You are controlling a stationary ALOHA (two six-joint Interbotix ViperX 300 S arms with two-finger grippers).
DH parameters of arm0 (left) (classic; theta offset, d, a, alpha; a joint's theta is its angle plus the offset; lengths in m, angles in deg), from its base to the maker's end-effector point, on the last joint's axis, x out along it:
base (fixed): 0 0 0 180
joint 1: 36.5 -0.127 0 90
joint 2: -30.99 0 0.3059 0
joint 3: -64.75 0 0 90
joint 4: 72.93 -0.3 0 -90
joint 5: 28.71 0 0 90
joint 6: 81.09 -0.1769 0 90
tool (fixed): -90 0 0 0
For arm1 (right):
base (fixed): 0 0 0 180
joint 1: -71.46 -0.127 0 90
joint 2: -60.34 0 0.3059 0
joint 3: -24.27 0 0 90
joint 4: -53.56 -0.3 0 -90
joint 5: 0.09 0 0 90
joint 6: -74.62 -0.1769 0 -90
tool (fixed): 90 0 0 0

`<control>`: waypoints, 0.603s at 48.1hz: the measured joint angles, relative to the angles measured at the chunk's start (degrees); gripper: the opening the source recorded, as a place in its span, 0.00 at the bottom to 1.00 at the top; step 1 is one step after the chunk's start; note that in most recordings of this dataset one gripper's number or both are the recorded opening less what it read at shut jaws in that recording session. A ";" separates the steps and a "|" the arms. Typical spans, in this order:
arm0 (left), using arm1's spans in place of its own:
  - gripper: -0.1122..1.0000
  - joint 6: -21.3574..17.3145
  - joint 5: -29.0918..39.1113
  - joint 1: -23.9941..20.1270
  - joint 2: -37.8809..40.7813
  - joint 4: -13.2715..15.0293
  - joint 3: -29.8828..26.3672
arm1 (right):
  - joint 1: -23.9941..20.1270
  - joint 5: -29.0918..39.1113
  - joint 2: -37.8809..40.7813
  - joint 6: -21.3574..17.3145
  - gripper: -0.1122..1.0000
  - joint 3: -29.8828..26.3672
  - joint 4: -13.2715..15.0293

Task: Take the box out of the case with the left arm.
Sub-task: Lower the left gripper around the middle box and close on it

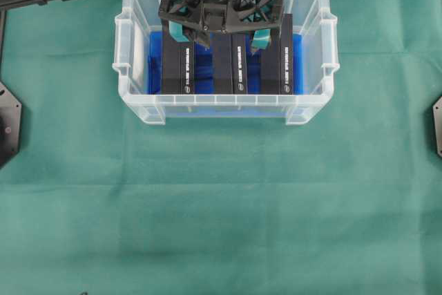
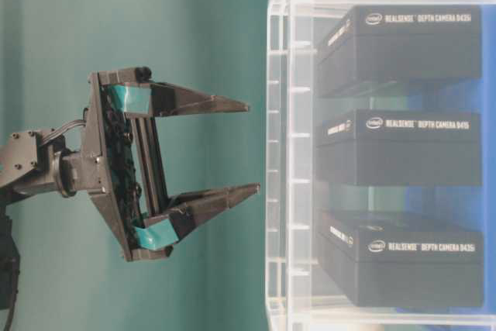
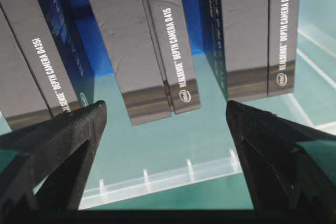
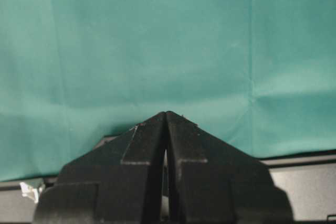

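Above the case [image 1: 138, 5], my left gripper [image 1: 219, 36] hung with its black lattice fingers spread wide, holding nothing, lined up over the middle box [image 1: 230, 63], I judged to straddle it. Three matte black cardboard boxes stood side by side on the blue lining inside the clear plastic tub. My right gripper [image 4: 166, 116] sat closed over green cloth [image 1: 221, 205].

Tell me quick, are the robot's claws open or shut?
Left gripper: open, holding nothing, over the boxes.
Right gripper: shut, holding nothing.
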 measured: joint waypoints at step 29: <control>0.98 1.05 -2.55 -0.26 1.49 -0.18 1.23 | 0.00 0.00 -0.09 0.09 0.10 0.00 0.00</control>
